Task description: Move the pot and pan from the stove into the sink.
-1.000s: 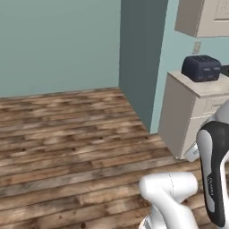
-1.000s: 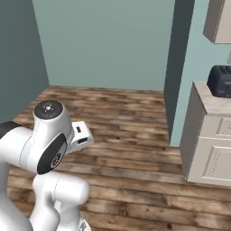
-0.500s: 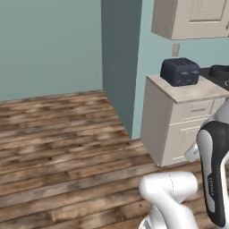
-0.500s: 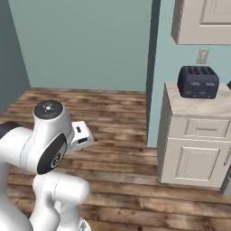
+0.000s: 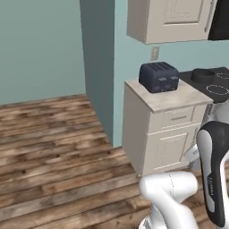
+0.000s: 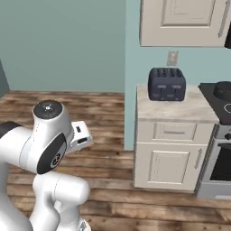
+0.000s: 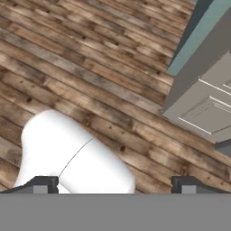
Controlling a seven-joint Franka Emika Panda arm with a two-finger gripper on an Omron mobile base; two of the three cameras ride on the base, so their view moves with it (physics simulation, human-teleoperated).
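Pincer (image 7: 115,185) spread wide and empty, aimed at the floor; the pot (image 6: 223,89) sits on the stove (image 5: 210,85) toward two o'clock, well apart.

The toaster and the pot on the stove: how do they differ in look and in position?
The toaster is a boxy dark blue-grey thing with slots on top; the pot is round and dark grey. The toaster stands on the pale counter of the white cabinet, while the pot sits on the black stove, to the toaster's right. The toaster shows whole; the pot is cut by the picture's edge in the right base view. Both stand upright near the wall.
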